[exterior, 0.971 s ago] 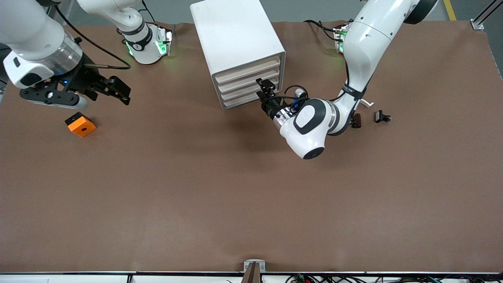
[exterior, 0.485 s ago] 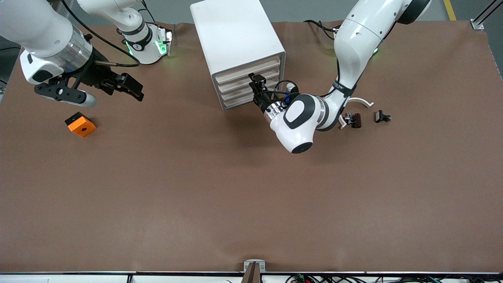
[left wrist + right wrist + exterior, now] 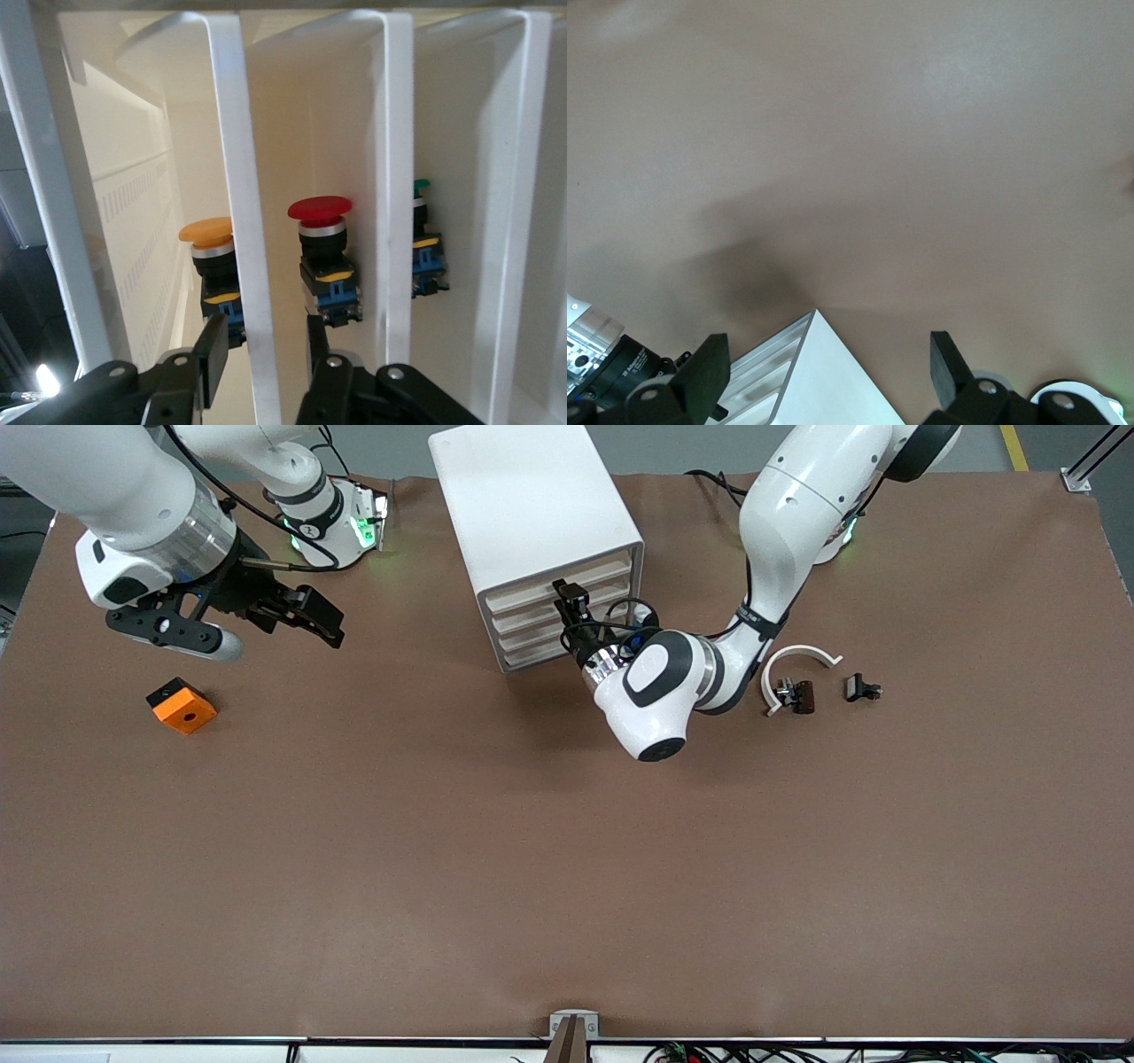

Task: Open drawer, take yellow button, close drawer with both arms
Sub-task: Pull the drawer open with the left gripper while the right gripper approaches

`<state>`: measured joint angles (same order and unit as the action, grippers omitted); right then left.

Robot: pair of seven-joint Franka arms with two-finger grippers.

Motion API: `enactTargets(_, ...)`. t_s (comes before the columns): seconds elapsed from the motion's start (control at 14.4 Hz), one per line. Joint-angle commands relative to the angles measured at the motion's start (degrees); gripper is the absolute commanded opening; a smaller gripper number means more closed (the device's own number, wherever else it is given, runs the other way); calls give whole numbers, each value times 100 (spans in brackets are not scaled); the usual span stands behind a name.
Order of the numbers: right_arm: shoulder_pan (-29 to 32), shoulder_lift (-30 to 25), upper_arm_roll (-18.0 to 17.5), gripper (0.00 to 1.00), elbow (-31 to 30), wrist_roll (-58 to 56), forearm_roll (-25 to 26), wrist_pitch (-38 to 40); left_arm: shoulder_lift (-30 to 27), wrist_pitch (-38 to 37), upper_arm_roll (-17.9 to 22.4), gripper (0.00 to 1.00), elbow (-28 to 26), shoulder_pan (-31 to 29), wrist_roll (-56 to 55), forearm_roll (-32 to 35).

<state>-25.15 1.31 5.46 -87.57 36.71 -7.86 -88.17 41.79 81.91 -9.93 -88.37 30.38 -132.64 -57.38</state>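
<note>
The button (image 3: 208, 235), orange-yellow cap on a dark body, lies inside the white cabinet (image 3: 527, 496), seen through the gap beside a front strip in the left wrist view; a red-capped button (image 3: 319, 212) sits in the next compartment along and a green-capped one (image 3: 421, 186) in the one after that; the drawer (image 3: 527, 590), highest of the four, looks flush with the others, not pulled out; the left pincer (image 3: 570, 595) is right up at the drawer fronts, narrowed about that front strip with one finger (image 3: 211, 359) on each side of it and close against it; the cabinet stands on the brown desk (image 3: 567, 868) between the two arm bases; toward the left arm's end lie a curved white piece (image 3: 797, 657) and two small black clip-like pieces (image 3: 802, 693) (image 3: 861, 687), the first touching the curved piece; the right pincer (image 3: 330, 627) hangs over the desk toward the right arm's end, spread wide with nothing in it; an orange cube (image 3: 182, 705) with a round hole rests on the desk near it.
</note>
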Motion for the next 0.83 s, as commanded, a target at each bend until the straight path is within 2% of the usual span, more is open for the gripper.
enactTargets(0.0, -113, 80, 52, 100, 143, 100, -57, 46, 75, -70, -36, 43, 57, 29, -191, -107)
enactTargets(0.21, -131, 97, 43, 100, 143, 223, -57, 46, 119, -70, -44, 12, 57, 100, -244, -107)
enactTargets(0.35, -131, 106, 52, 100, 143, 223, -57, 37, 128, -70, -36, 0, 48, 162, -244, -107)
enactTargets(0.76, -139, 159, 52, 100, 152, 327, -40, 46, 216, -61, 35, 0, 119, -83, -235, -63)
